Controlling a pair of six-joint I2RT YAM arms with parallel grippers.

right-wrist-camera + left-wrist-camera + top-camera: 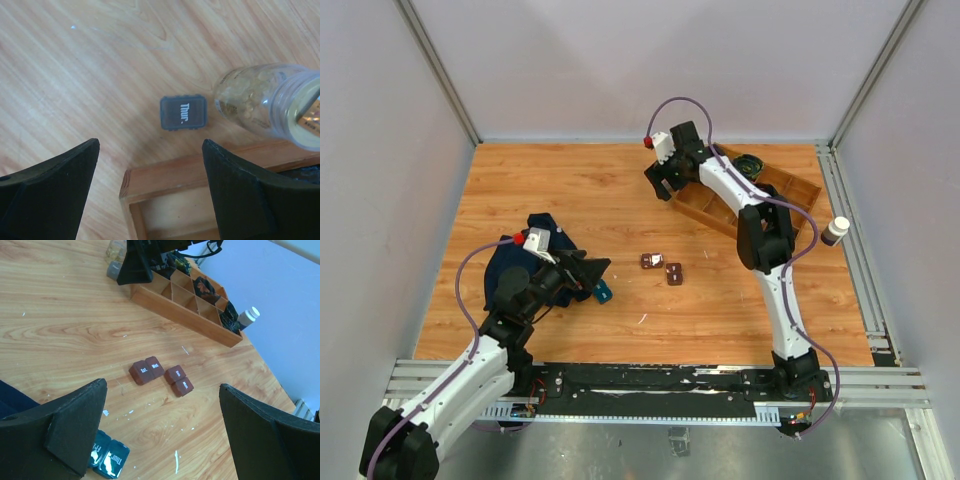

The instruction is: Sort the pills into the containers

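Dark-brown plastic is being shown on the first pair of small square containers, marked Sat. and Wed., which is lying on the wood-grain table. The second dark-brown pair of containers is being seen just beside it, and both pairs are lying mid-table, well apart from the two arms. The left gripper is being held above the table near them with its jaws spread wide and nothing between them. Two teal square boxes are lying beneath it, next to a dark-blue cloth. The right gripper is likewise being held with its jaws apart and unloaded, over a corner of the wooden divided tray. A grey-blue square box marked Thur. and a clear glass jar of pale pills are being seen just beyond that corner. A white-capped bottle is standing at the table's right edge.
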